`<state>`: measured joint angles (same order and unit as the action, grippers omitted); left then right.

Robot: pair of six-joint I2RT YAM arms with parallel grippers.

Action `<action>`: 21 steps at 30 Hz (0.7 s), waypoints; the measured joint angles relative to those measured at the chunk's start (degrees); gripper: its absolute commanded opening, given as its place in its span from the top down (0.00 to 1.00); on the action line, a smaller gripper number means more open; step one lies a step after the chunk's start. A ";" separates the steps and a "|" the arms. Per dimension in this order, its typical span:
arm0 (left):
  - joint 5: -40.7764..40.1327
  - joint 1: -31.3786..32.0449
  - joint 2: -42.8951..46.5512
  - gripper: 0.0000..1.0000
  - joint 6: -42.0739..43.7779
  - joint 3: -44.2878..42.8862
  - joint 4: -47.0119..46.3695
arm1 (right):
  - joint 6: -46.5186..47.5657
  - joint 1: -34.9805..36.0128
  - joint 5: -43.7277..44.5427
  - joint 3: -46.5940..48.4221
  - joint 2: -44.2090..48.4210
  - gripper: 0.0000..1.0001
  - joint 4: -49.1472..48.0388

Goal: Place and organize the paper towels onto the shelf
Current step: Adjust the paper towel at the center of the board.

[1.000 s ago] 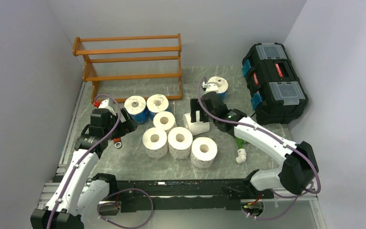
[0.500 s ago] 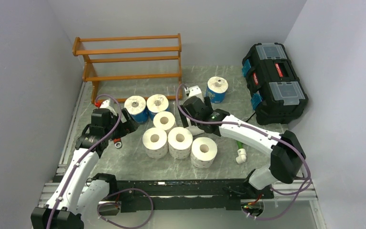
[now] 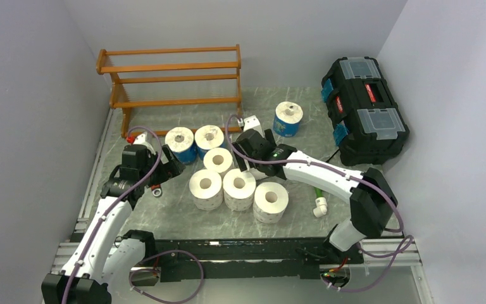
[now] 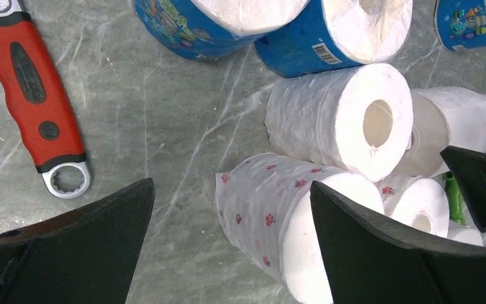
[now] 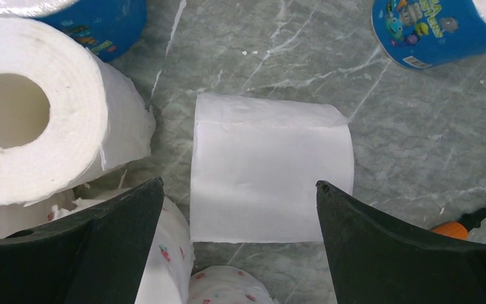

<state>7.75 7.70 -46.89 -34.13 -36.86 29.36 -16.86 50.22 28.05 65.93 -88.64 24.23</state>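
Observation:
The orange-brown shelf (image 3: 171,79) stands empty at the back left. Several paper towels cluster mid-table: two blue-wrapped rolls (image 3: 180,144), a plain white one (image 3: 218,160) and floral-print ones (image 3: 238,188). Another blue roll (image 3: 288,118) stands apart at the back. My right gripper (image 5: 239,183) is open, its fingers straddling a white roll lying on its side (image 5: 271,170) without touching it. My left gripper (image 4: 231,183) hangs open over the table, its right finger (image 4: 380,253) in front of a floral roll (image 4: 272,209).
A red-handled wrench (image 4: 38,95) lies left of the cluster. A black toolbox (image 3: 364,107) sits at the back right. A white pipe fitting (image 3: 319,206) and a green-handled tool (image 3: 316,190) lie right of the rolls. An orange tool handle (image 5: 449,229) lies beside the right finger.
My right arm has swung left, uncovering the blue roll at the back, and its gripper now covers the lying white roll. The left arm has not moved.

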 measured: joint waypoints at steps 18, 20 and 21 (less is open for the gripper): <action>0.42 0.00 -1.03 0.01 0.00 0.00 -0.02 | -1.01 -1.40 3.04 -0.15 -2.36 0.13 1.99; 0.42 0.00 -1.03 0.01 0.00 0.00 -0.02 | -1.62 -2.75 2.84 -0.94 -1.73 0.13 1.42; 0.42 0.00 -1.03 0.01 0.00 0.00 -0.02 | -1.81 -3.52 2.64 -1.49 -1.31 0.13 1.27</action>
<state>8.16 7.70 -47.92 -34.13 -36.86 29.34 -18.68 46.70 30.70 64.45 -89.95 25.50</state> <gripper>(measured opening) 0.990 0.876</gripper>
